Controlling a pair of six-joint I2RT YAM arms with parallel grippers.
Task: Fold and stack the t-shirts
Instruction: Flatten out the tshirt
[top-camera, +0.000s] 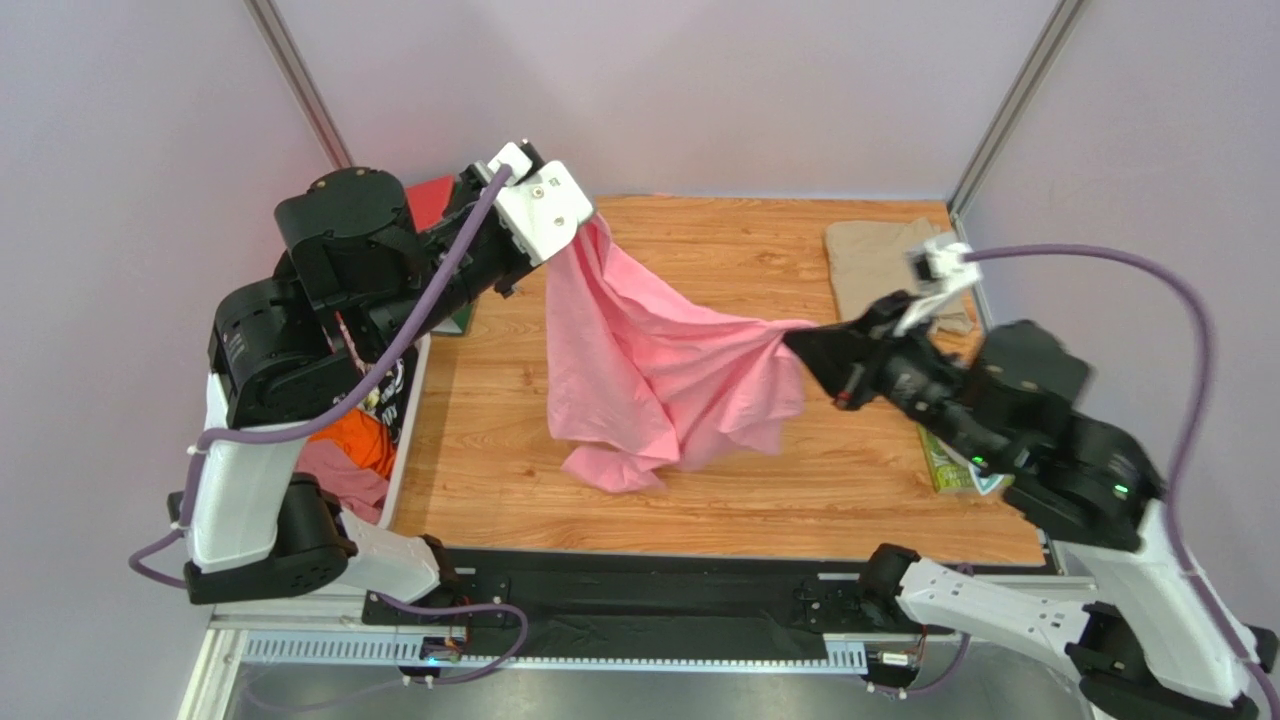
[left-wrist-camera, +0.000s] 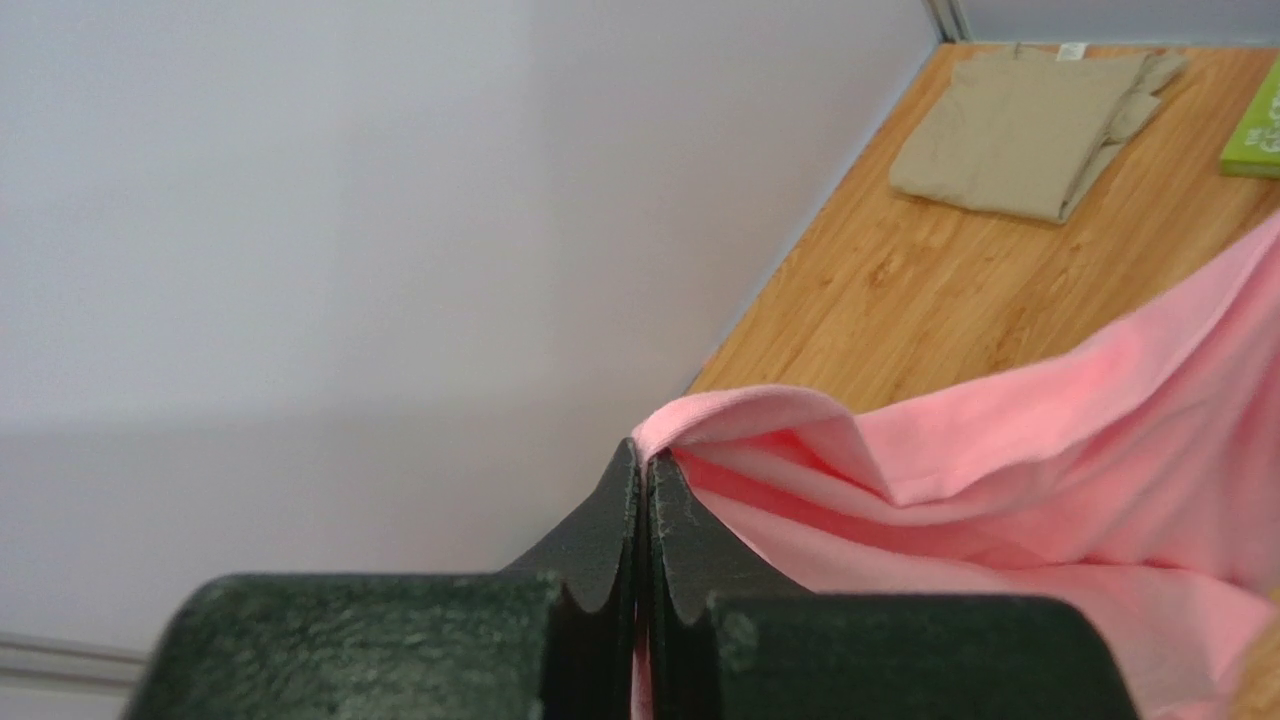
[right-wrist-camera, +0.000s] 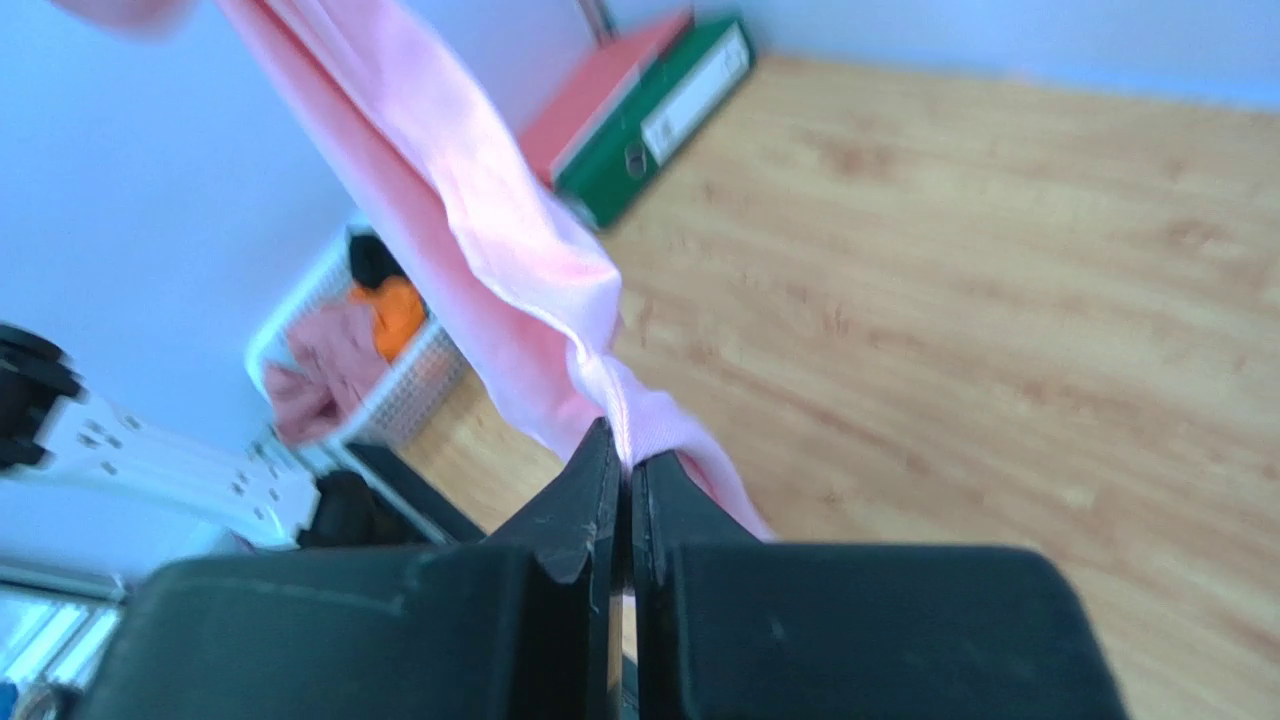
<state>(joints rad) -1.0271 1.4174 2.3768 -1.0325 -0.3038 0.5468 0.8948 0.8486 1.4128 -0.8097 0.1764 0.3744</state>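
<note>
The light pink t-shirt (top-camera: 646, 360) hangs stretched between both grippers above the middle of the wooden table (top-camera: 842, 495), its lower folds resting on the wood. My left gripper (top-camera: 589, 225) is shut on its far left edge (left-wrist-camera: 751, 413), high near the back wall. My right gripper (top-camera: 796, 342) is shut on its right edge (right-wrist-camera: 601, 375). The khaki-beige t-shirt (top-camera: 887, 267) lies folded at the back right corner; it also shows in the left wrist view (left-wrist-camera: 1037, 128).
A white basket (top-camera: 394, 405) with orange, black and pink clothes stands on the table at its left edge. A red and a green binder (right-wrist-camera: 661, 98) lie at the back left. A green packet (top-camera: 950, 465) lies near the right edge, under the right arm.
</note>
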